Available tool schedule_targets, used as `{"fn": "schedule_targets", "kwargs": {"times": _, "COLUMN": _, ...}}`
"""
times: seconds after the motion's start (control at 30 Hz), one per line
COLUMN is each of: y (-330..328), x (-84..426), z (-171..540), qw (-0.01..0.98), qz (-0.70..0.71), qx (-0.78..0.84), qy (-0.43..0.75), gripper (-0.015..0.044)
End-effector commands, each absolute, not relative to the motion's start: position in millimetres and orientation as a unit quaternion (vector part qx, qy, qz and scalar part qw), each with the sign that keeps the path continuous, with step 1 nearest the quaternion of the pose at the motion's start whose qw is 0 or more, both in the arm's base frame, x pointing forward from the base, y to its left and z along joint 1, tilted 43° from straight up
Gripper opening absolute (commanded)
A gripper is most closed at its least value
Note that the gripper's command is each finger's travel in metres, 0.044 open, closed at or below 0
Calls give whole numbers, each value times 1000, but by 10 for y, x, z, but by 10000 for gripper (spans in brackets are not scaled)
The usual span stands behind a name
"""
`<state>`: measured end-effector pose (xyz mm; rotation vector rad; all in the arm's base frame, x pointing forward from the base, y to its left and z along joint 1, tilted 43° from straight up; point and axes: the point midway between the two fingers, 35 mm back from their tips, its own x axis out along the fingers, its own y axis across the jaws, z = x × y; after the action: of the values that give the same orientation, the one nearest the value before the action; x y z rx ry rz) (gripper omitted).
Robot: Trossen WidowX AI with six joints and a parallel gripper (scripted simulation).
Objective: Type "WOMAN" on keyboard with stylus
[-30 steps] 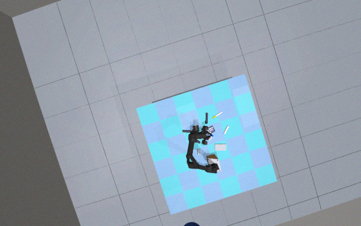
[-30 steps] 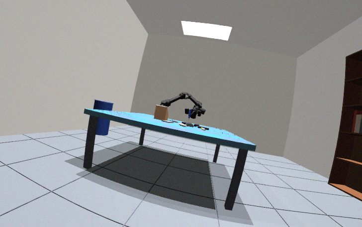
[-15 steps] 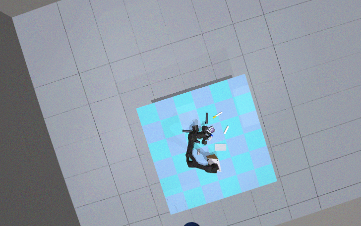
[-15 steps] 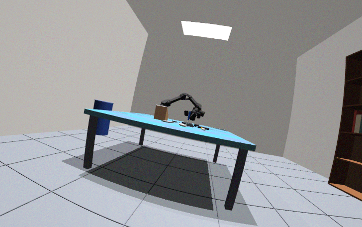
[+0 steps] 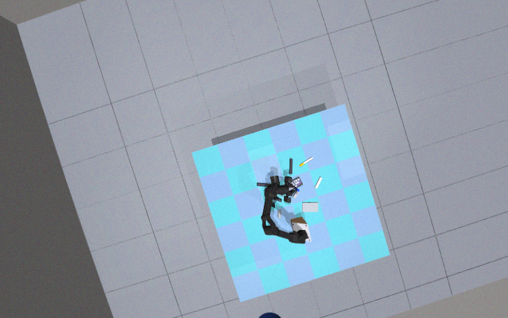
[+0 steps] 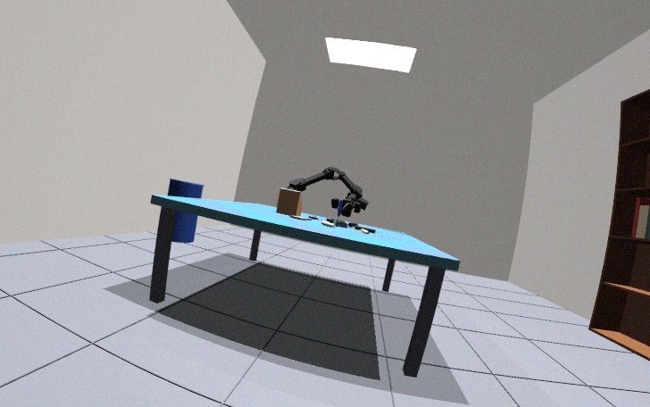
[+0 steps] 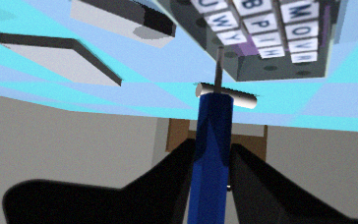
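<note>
One stylus point(image 5: 298, 190) point(image 6: 340, 208) point(image 7: 212, 147) is standing between the fingers of my pincer point(image 6: 343, 204) point(image 7: 211, 148), thin tip leading. The keyboard point(image 5: 296, 182) point(image 6: 340, 223) point(image 7: 236, 59) is lying on the surface point(image 5: 258, 277) point(image 6: 268, 229) point(image 7: 29, 95), mostly under my arm in the top view. In the wrist view its lettered keys are filling the upper right, and the tip is appearing at the keyboard's left edge, beside the Y key point(image 7: 233, 37). Whether it is touching anything, I cannot tell.

I am judging the step in hand to be positioning for a key press. For good execution, I am aligning the tip over the centre of the wanted key before descending; W point(image 7: 225, 23) is showing close to the tip, O point(image 7: 301, 30) and M point(image 7: 301, 11) farther right. I am keeping the shaft steady, pressing straight down until the key is bottoming, then lifting fully clear before any sideways travel. A slanting press is risking a neighbouring key or a slip of the shaft in the grip.

Pincer condition: closed on the stylus's blue barrel, the fingers standing only slightly apart, one on each side. I am maintaining this grip pressure throughout, since relaxing it is likely letting the barrel slide or pivot under load.
</note>
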<state>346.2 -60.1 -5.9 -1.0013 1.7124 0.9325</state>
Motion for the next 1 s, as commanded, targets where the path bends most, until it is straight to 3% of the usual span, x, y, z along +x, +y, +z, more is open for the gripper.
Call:
{"fn": "schedule_targets", "kwargs": {"times": 0.0, "y": -581, "x": 3470, "z": -75, "qw": 459, "qz": 378, "qx": -404, "qy": 695, "gripper": 81}}
{"fn": "schedule_targets", "kwargs": {"times": 0.97, "y": -528, "x": 3465, "z": -126, "qw": 459, "qz": 378, "qx": -404, "qy": 695, "gripper": 81}}
